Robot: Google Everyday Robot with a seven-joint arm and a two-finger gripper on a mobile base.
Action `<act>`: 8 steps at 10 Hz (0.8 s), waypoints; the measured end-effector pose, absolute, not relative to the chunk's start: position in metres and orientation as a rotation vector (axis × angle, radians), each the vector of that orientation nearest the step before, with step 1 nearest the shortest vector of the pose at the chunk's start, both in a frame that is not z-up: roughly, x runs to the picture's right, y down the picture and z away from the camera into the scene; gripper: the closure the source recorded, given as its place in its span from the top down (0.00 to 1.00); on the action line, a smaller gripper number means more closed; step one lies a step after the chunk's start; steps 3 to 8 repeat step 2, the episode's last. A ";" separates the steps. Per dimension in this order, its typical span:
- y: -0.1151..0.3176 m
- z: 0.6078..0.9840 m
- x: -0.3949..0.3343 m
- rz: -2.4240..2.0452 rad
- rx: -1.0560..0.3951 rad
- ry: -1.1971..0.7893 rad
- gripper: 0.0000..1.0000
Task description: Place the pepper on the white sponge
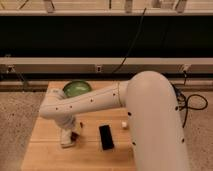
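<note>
A white sponge (66, 140) lies on the wooden table (50, 155) at the front left. My gripper (72, 131) is at the end of the white arm (95, 102), low over the sponge's right end. A small dark reddish thing, the pepper (74, 135), sits at the gripper's tip against the sponge's top right edge. I cannot tell whether the gripper still holds it. The arm hides part of the table behind it.
A green bowl (76, 88) stands at the table's back edge. A black rectangular object (106, 136) lies right of the sponge. A small white object (124, 125) sits further right. Black cables (192, 102) hang to the right of the table.
</note>
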State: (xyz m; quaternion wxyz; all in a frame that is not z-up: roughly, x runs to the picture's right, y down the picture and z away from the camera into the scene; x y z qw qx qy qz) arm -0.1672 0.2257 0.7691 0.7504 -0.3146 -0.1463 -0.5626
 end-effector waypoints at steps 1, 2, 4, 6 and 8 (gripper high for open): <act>0.226 0.769 -0.167 -1.230 -0.687 -0.321 0.71; 0.226 0.770 -0.166 -1.231 -0.686 -0.321 0.68; 0.226 0.770 -0.166 -1.231 -0.686 -0.321 0.68; 0.226 0.770 -0.166 -1.231 -0.686 -0.321 0.68; 0.226 0.770 -0.166 -1.231 -0.686 -0.321 0.68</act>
